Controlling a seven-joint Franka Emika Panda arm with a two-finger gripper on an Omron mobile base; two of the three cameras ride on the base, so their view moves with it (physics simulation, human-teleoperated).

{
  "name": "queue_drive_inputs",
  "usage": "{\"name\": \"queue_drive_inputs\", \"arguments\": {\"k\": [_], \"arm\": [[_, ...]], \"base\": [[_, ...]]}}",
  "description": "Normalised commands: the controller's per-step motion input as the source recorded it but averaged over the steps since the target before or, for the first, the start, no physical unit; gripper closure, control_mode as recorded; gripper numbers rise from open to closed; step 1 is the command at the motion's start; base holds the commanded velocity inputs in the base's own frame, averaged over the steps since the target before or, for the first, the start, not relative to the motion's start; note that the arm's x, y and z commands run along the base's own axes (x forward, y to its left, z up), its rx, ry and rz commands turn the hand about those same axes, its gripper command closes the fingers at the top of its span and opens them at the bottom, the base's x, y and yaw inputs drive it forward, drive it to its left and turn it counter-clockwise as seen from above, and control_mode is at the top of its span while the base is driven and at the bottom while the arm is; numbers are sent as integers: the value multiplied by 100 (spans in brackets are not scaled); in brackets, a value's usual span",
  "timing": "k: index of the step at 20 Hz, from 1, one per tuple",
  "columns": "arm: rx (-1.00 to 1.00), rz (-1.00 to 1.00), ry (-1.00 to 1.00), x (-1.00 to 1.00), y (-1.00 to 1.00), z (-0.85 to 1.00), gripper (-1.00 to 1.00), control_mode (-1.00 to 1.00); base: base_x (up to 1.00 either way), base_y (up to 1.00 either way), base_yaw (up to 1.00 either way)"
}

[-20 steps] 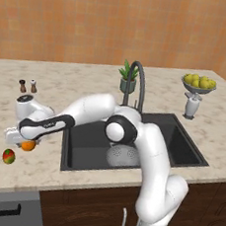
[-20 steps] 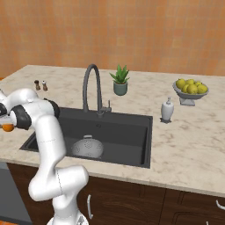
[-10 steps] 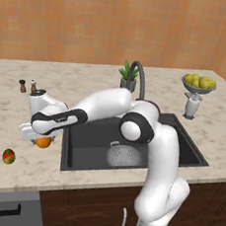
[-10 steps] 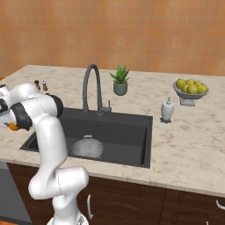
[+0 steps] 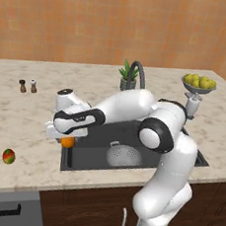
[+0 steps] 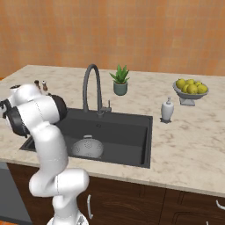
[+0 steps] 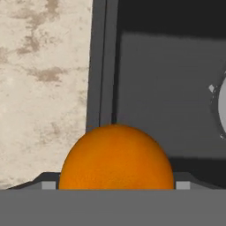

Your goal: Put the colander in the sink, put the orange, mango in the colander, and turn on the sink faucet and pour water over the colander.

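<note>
We have lifted the orange [image 5: 68, 141] off the counter and swung it rightward: a second ago it hung near the mango [image 5: 9, 156], and now it sits over the left rim of the sink [image 5: 75, 159]. The gripper [image 5: 66, 138] is clenched on the orange, which bulges between the fingertips in the hand view. The colander [image 5: 123, 156] already rests in the basin, further right. We judge the carry about halfway done; the mango waits on the counter, and the faucet [image 6: 92, 88] is untouched.
</note>
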Motion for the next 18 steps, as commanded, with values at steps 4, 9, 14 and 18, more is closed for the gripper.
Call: {"name": "queue_drive_inputs", "arguments": {"k": [4,9,14,18], "arm": [[0,-19,0,-1,-100,0,100,-100],[0,-21,5,0,-100,0,100,-100],[0,-21,6,0,-100,0,100,-100],[0,-19,4,0,-82,0,100,-100]], "base": [[0,0,0],[0,0,0],[0,0,0],[0,0,0]]}}
